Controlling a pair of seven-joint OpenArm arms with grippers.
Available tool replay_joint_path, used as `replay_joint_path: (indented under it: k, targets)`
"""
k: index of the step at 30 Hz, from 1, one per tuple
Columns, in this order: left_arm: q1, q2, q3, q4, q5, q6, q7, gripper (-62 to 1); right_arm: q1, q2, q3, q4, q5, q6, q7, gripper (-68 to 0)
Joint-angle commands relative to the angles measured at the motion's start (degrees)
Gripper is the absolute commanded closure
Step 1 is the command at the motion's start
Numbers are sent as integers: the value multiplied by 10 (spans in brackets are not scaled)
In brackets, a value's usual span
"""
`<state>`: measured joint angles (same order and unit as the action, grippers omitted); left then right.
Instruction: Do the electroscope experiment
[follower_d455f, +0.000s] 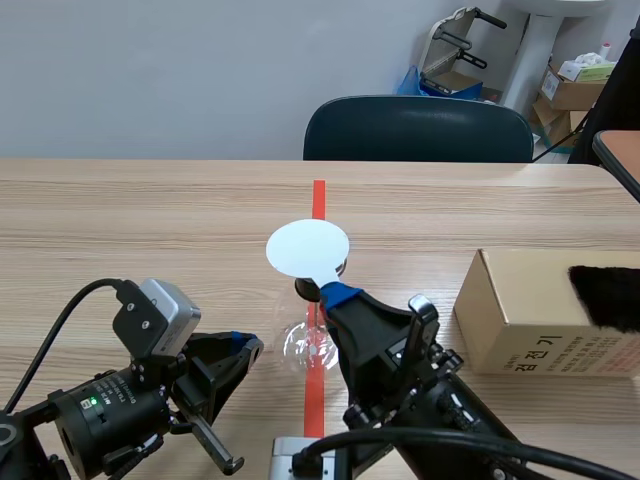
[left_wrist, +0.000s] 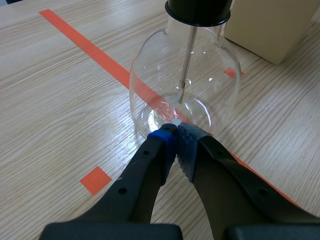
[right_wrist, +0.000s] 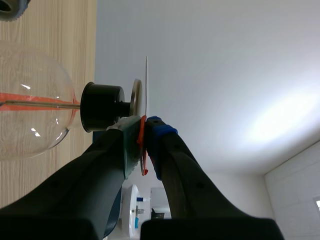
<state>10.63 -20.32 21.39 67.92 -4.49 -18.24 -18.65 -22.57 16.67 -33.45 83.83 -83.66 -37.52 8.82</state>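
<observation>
Right gripper (right_wrist: 145, 131) pinches the light, stiff-looking white disc (follower_d455f: 308, 248) by its stem. Left gripper (left_wrist: 175, 136) is closed and empty, beside the probably fragile glass flask (left_wrist: 150, 80).

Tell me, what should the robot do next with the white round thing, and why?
Probably lower the white disc a touch onto the metal plate. The right gripper holds it by its handle just over the plate, a thin gap showing.
</observation>
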Motion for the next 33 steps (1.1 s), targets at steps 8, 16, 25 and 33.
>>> replay_joint_path:
  k: [8,16,25,33]
  targets:
    - [-2,1,-1,11,-3,-3,-8,-34,7,1,5,5,0,-7,-4,-10]
    - [-2,1,-1,11,-3,-3,-8,-34,7,1,5,5,0,-7,-89,-10]
    - [-2,1,-1,11,-3,-3,-8,-34,7,1,5,5,0,-6,-254,-10]
    - [-2,1,-1,11,-3,-3,-8,-34,7,1,5,5,0,-6,-349,-10]
